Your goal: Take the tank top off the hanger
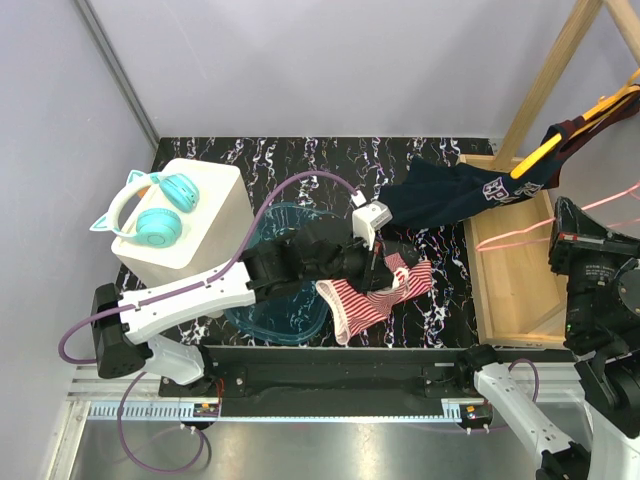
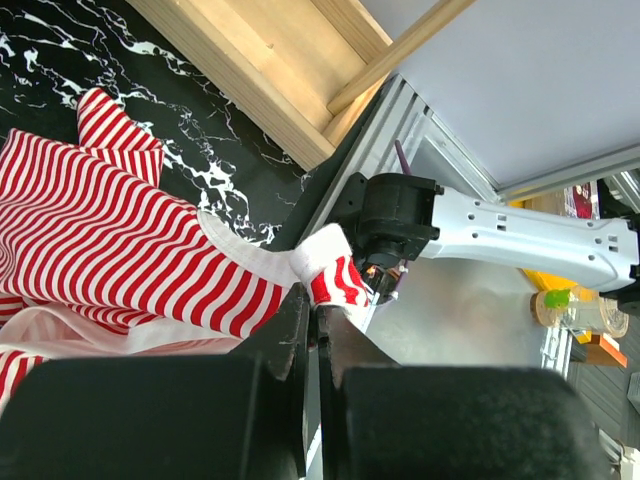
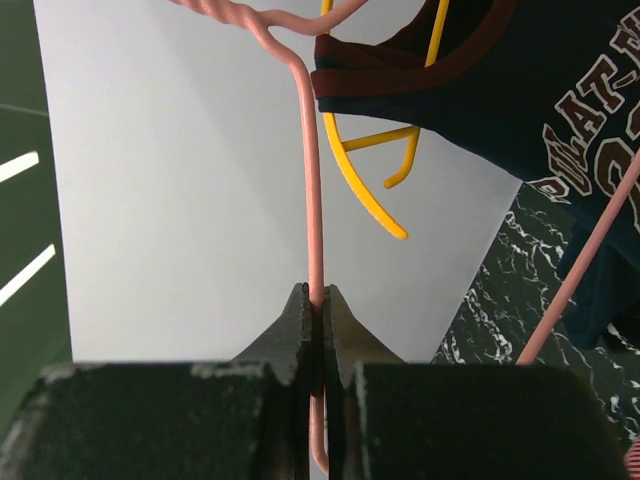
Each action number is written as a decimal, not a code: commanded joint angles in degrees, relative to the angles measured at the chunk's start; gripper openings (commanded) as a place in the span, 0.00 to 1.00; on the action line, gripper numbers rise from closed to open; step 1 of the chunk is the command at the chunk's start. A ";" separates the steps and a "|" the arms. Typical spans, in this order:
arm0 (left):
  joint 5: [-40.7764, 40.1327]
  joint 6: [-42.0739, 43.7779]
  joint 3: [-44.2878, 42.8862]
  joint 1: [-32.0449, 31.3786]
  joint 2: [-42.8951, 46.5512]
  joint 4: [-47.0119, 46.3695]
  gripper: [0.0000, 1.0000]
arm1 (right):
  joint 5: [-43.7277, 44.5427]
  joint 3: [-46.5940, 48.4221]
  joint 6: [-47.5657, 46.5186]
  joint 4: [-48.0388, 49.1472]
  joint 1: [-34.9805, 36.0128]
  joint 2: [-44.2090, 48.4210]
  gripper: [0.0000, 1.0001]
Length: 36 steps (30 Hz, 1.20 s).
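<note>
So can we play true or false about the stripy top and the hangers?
1. The left gripper is pinching the striped top. True.
2. The right gripper holds a yellow hanger. False: it is shut on the pink hanger.
3. The headphones sit on the white box. True.
4. The navy top lies loose in a heap on the table. False: it hangs on the yellow hanger.
</note>
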State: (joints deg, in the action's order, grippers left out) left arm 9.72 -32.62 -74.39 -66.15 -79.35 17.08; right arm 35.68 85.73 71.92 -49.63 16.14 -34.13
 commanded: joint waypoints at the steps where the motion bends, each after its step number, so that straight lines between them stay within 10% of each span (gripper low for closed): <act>1: -1.63 -0.25 0.82 -0.56 2.62 -2.84 0.00 | 5.54 3.29 5.78 3.39 0.21 -1.98 0.00; 20: -2.51 -0.43 1.53 -2.05 2.45 -2.93 0.00 | 6.51 1.29 18.52 -1.70 0.29 0.55 0.01; 26: -2.60 0.01 1.18 -2.05 1.57 -2.67 0.00 | 5.10 -3.11 16.68 -3.19 0.21 4.68 0.22; 32: -4.79 2.38 -2.15 -2.14 -1.42 0.75 0.01 | 0.37 -3.12 8.86 -5.82 0.21 8.98 0.74; 36: -7.60 3.79 -2.95 -2.32 -2.82 2.69 0.02 | -2.37 -1.98 2.53 -12.49 0.21 12.50 0.91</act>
State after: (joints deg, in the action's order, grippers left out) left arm 5.91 -31.42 -74.37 -68.03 -80.84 18.87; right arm 36.34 82.21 81.54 -55.77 16.14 -24.56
